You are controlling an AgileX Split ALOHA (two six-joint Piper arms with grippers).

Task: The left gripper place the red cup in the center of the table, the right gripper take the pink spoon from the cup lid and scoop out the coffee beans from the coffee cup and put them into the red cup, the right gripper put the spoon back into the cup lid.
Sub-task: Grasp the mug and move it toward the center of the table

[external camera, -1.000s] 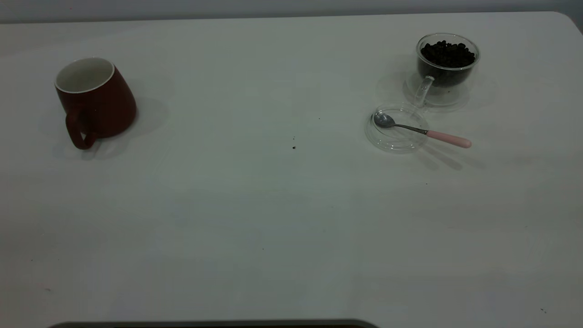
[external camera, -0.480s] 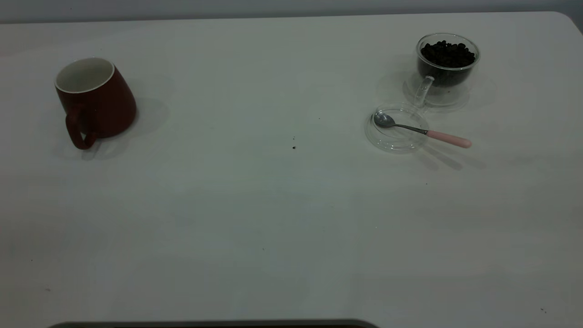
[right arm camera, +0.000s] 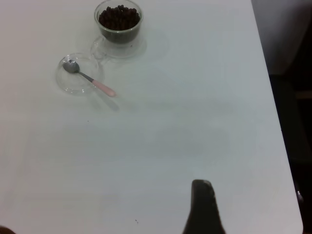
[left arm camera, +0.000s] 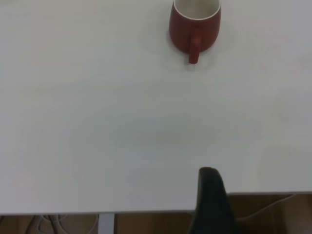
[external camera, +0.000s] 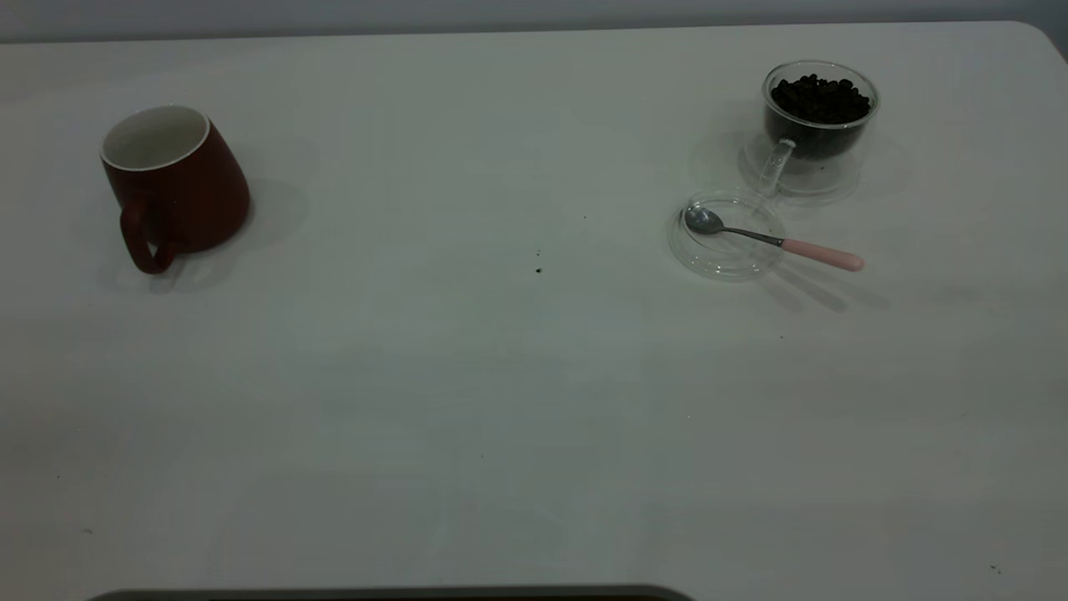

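Observation:
The red cup (external camera: 175, 184) stands upright at the table's (external camera: 467, 376) far left, handle toward the front; it also shows in the left wrist view, red cup (left arm camera: 195, 27). My left gripper (left arm camera: 208, 171) hangs open over the table's near edge, far from the cup. At the right, the coffee cup (external camera: 818, 117) holds coffee beans (external camera: 819, 98). Just in front lies the cup lid (external camera: 724, 235) with the pink spoon (external camera: 776, 242), its bowl in the lid and its handle sticking out over the rim. My right gripper (right arm camera: 202, 184) is open, well short of the spoon (right arm camera: 90, 79). Neither gripper shows in the exterior view.
A few dark specks (external camera: 538, 270) dot the middle of the table. The table's rounded right corner (external camera: 1035, 33) is near the coffee cup. A dark rim (external camera: 392, 593) shows at the front edge.

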